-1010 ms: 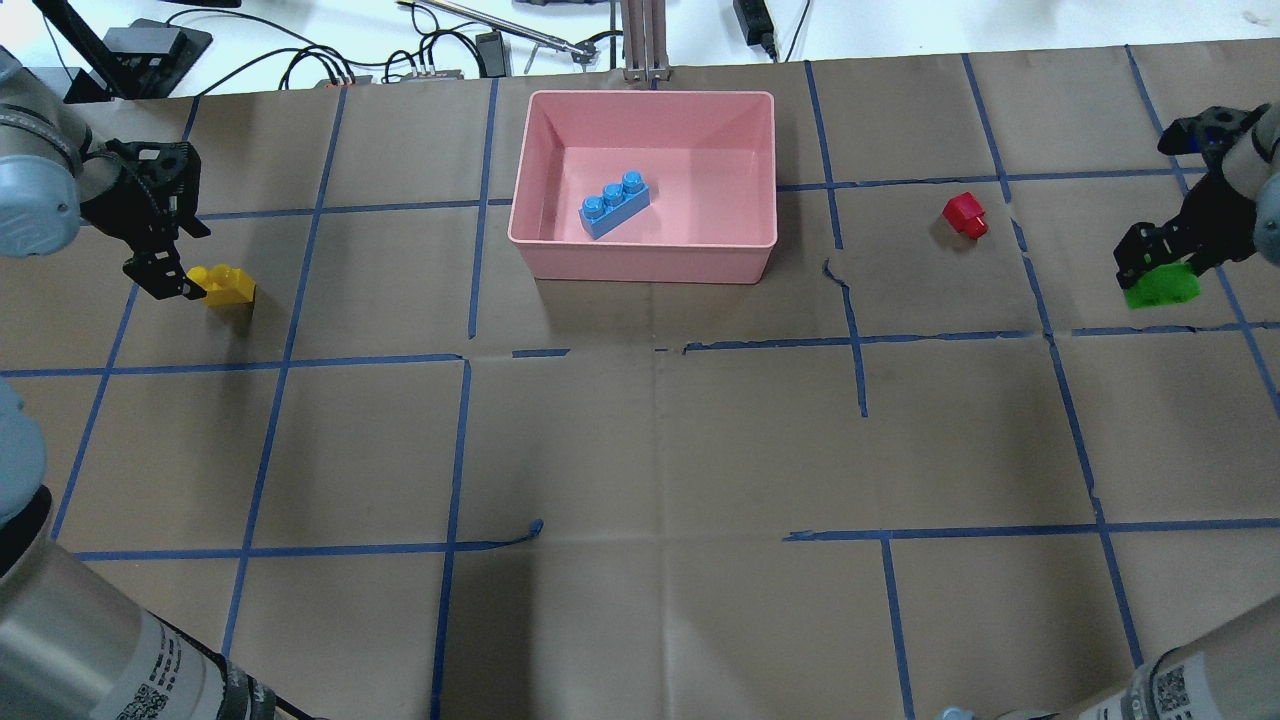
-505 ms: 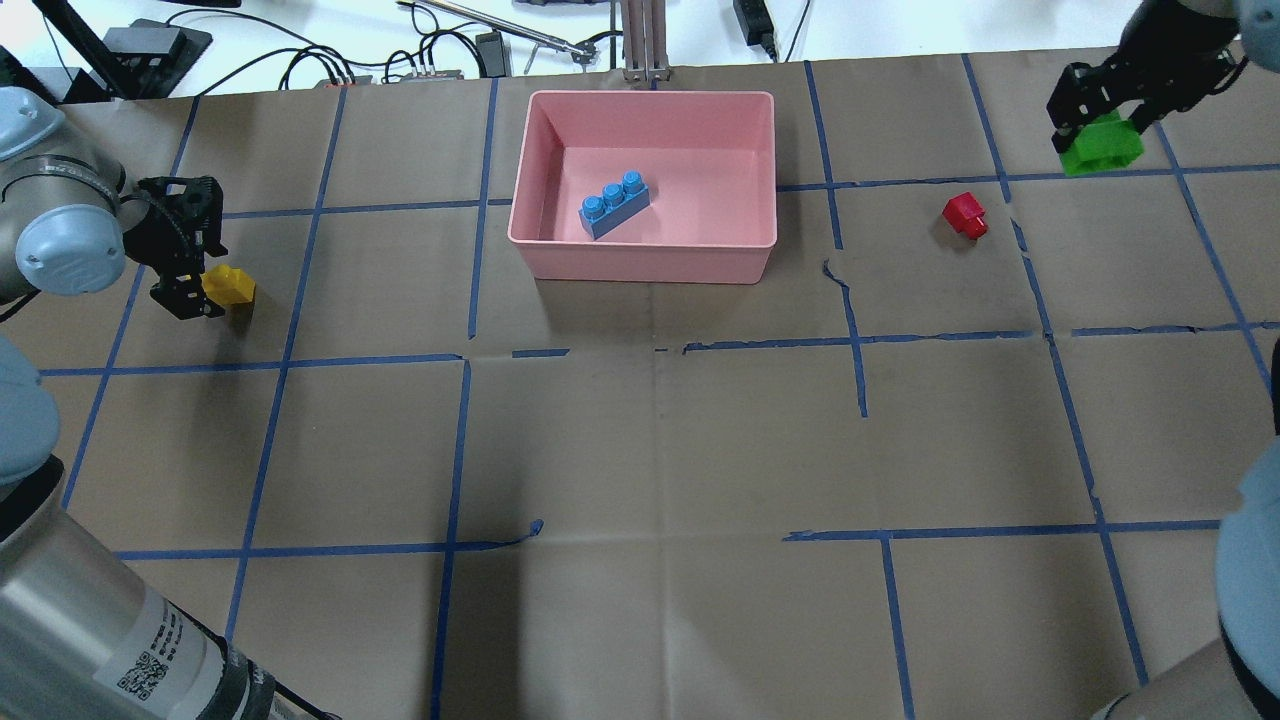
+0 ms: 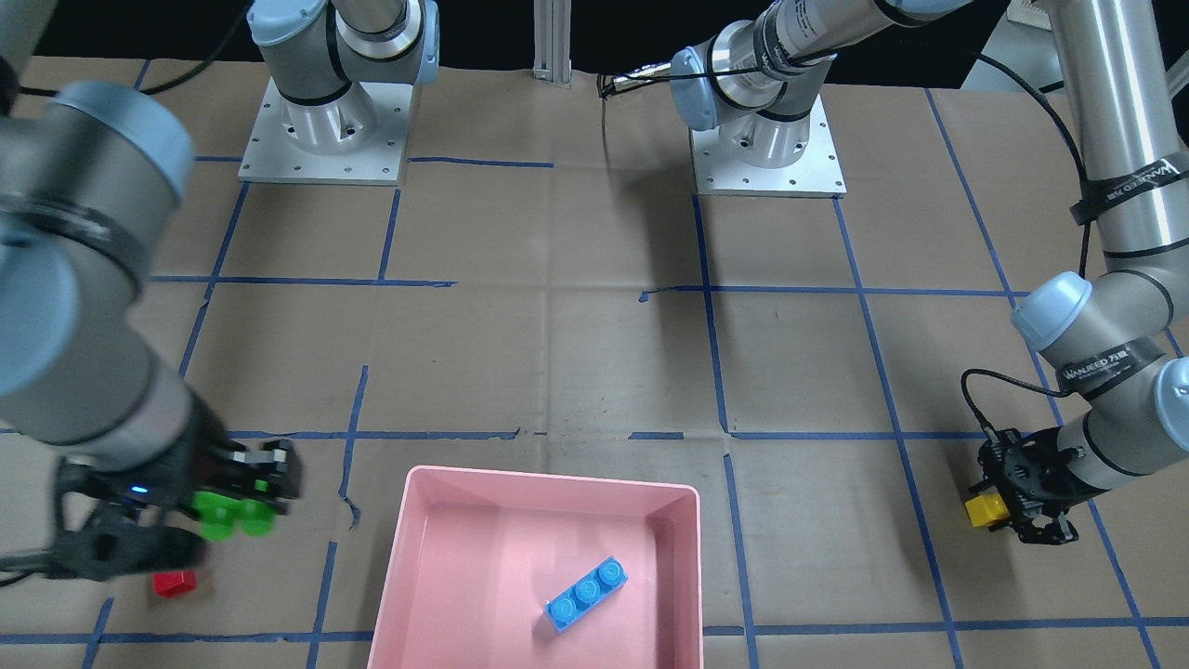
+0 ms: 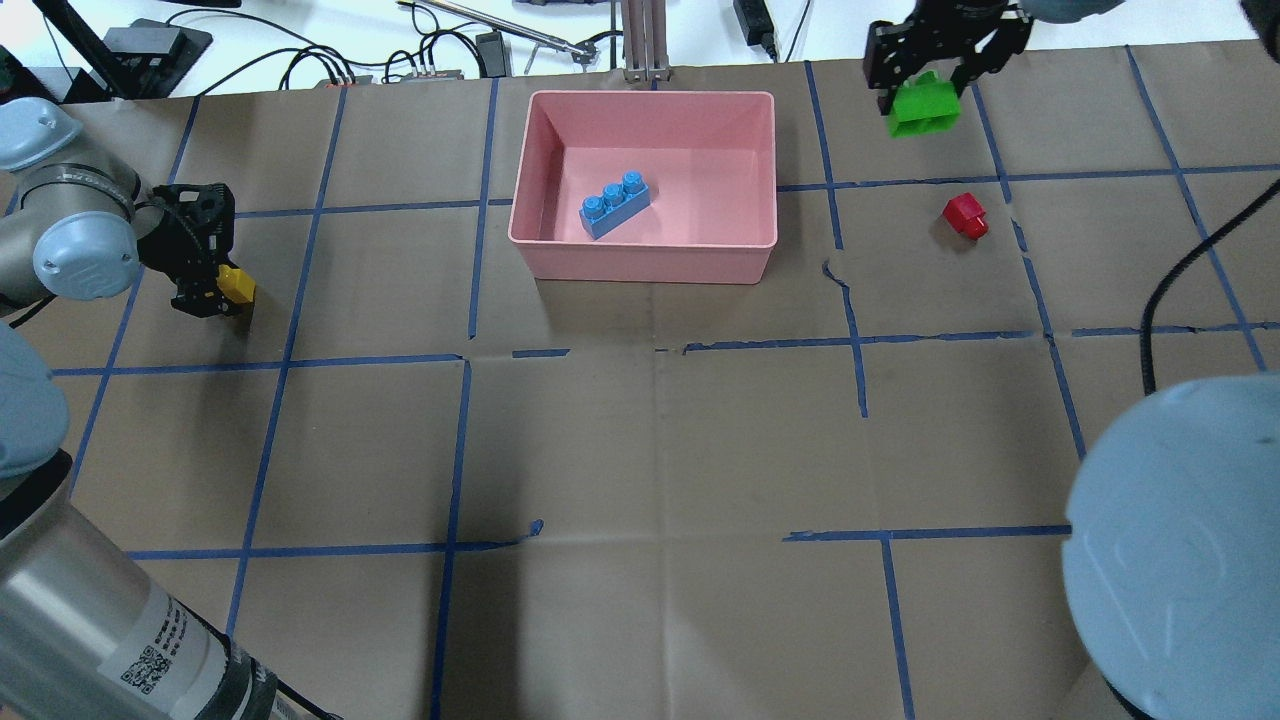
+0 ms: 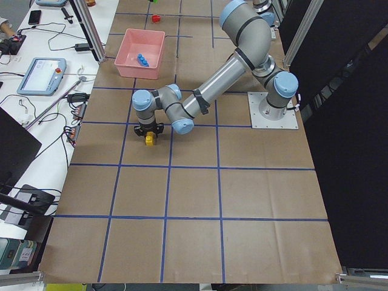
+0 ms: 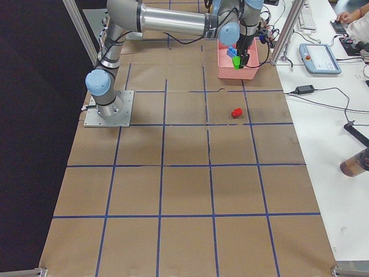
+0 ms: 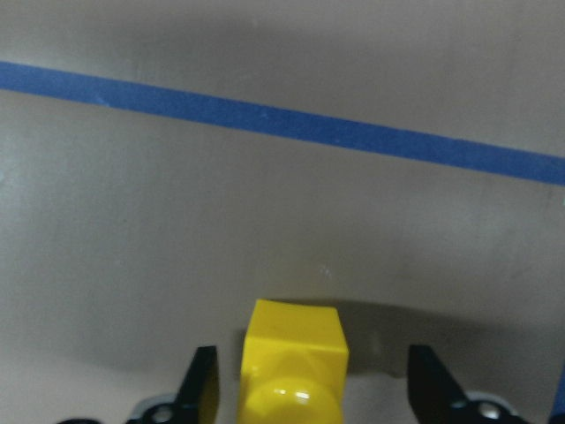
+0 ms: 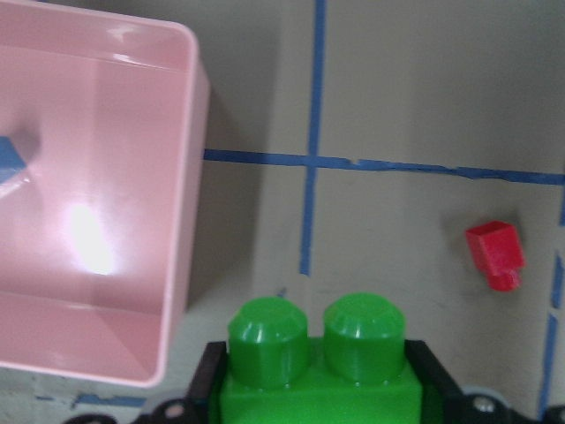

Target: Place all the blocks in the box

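Over on the right half of the counter (image 4: 640, 450), we see the right jaws clenched on the green two-stud brick (image 4: 922, 108). It's held up off the surface with its studs facing the wrist camera, out past the right wall of the pink box (image 4: 640, 247). The blue three-stud brick (image 4: 615, 203) lies diagonally inside the box. The red single-stud brick (image 4: 966, 216) lies tipped on the counter, apart from the box. The left jaws are spread apart, straddling the yellow brick (image 4: 238, 285) on the counter, and we can see gaps on both sides.
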`<state>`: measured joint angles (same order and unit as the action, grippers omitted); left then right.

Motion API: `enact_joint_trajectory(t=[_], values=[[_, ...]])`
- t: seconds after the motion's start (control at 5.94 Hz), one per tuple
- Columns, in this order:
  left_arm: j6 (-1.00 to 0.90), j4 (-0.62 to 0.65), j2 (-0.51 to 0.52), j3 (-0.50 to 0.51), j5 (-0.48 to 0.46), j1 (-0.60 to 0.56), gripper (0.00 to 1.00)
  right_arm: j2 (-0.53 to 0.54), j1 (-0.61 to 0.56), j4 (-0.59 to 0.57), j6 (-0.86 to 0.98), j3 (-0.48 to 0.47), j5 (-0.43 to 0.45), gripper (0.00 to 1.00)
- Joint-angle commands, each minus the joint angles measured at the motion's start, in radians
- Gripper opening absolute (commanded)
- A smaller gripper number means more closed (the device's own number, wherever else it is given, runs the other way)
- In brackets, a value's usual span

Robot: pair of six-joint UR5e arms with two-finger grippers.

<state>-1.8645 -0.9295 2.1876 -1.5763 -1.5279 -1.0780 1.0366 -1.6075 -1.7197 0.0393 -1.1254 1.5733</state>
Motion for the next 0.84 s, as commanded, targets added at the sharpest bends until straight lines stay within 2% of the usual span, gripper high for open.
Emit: enact_joint_trajectory(t=[0.0, 0.17, 0.34, 0.5, 0.67], values=[[0.002, -0.018, -0.020, 0.024, 0.000, -0.006, 0.00, -0.167, -0.164, -0.011, -0.195, 0.152, -0.001, 0.33], [0.028, -0.078, -0.061, 0.028, -0.001, -0.013, 0.00, -0.237, -0.181, -0.017, -0.223, 0.160, 0.001, 0.33], [0.112, -0.166, -0.122, 0.063, -0.009, -0.092, 0.00, -0.260, -0.180, -0.017, -0.220, 0.158, 0.001, 0.52], [0.245, -0.252, -0.150, 0.129, -0.018, -0.174, 0.00, -0.257, -0.178, -0.015, -0.220, 0.156, 0.001, 0.99], [0.436, -0.314, -0.163, 0.174, -0.018, -0.228, 0.00, -0.248, -0.177, -0.012, -0.222, 0.157, 0.002, 1.00]])
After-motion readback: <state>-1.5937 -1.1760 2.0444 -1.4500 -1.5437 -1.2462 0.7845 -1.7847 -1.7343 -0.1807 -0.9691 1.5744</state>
